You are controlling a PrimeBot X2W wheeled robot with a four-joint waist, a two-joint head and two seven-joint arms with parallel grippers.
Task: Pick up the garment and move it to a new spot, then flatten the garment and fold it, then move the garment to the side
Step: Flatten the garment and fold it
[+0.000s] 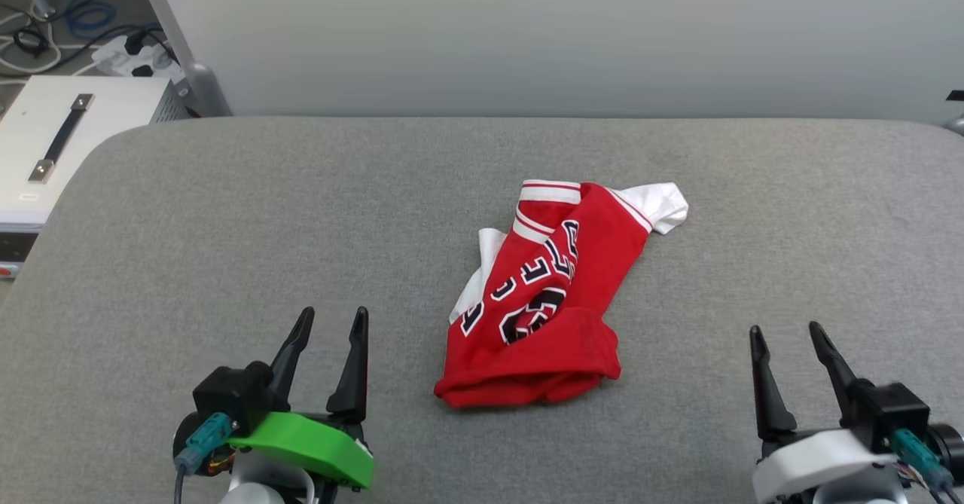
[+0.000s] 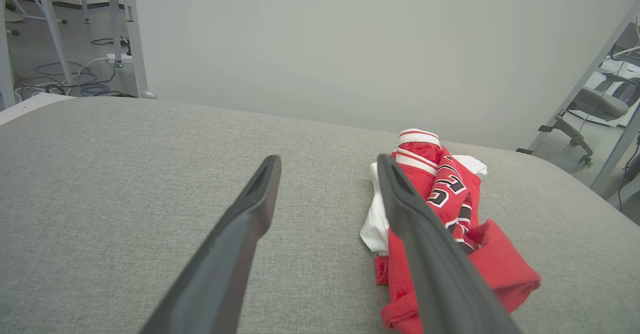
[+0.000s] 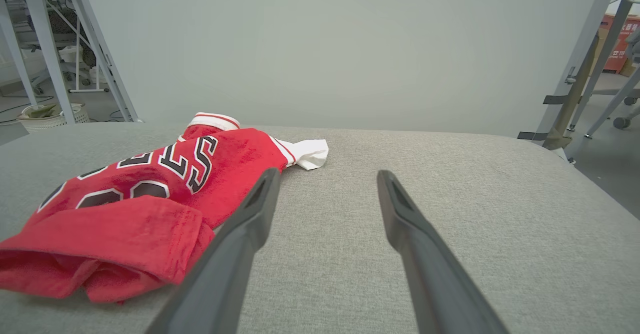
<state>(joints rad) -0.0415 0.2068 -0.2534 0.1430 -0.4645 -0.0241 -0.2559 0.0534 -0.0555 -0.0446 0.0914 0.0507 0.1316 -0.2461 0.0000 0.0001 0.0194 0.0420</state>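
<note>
While both arms sit low at the near edge of the grey bench (image 1: pixel 226 225), the garment (image 1: pixel 542 300) lies in a crumpled heap in the middle, between them and a bit further out. Its long way runs from the red hem near the robot up to the striped collar at the far end, leaning a little to the right. White sleeve cloth pokes out at the far right corner and along the left side.

The left gripper (image 1: pixel 334 314) is wide open and holds nothing. The garment is ahead of it and off to its right. The right gripper (image 1: pixel 783 328) is wide open and empty too – the garment is ahead and off to its left. Neither one touches the cloth.

I think the left gripper is a little nearer, mostly to the hem end, so it has the shorter reach.

Count them up – one garment, two grippers, two dark fingers on each.
</note>
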